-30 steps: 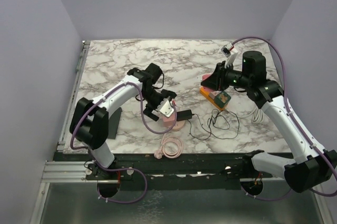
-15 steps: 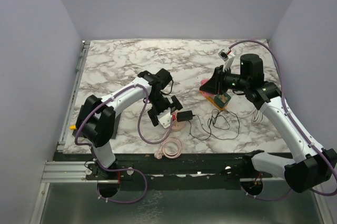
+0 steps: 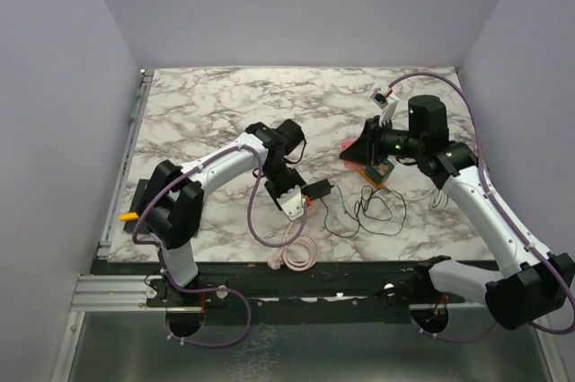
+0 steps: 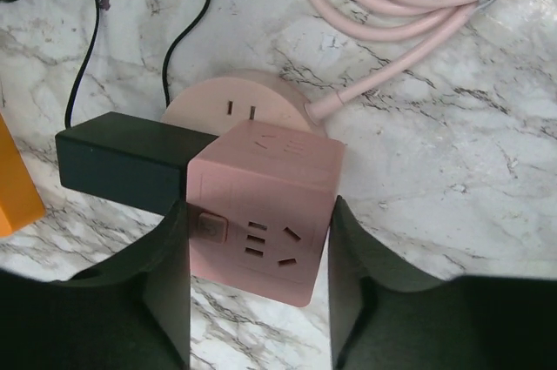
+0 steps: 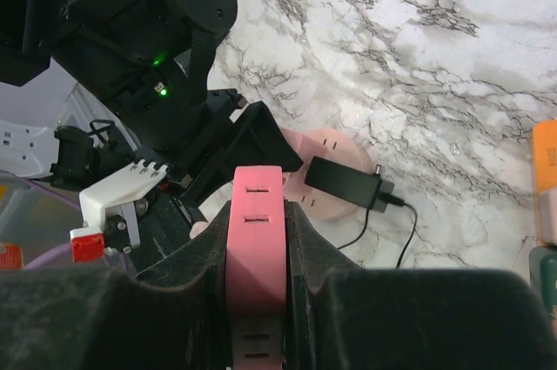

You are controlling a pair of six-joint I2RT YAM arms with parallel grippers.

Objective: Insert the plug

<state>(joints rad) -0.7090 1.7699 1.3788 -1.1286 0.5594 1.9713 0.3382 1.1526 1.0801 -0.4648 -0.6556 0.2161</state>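
Left gripper [image 4: 258, 213] has slid right and closed on the pink cube [image 4: 265, 170], so the black plug [image 4: 117, 161] now butts the cube's side. Looks basically ready to push in. Right gripper [image 5: 255, 213] still squeezes a pink strip [image 5: 255, 300].

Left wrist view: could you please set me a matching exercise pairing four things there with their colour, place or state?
Things:
1. cube
2. adapter
3. cable
4. block

Descriptions:
A. orange, at the left edge
B. coiled, along the top
C. black, left of the cube
D. pink, held by the left tool

Pairs: 1-D, 2-C, 3-B, 4-A.
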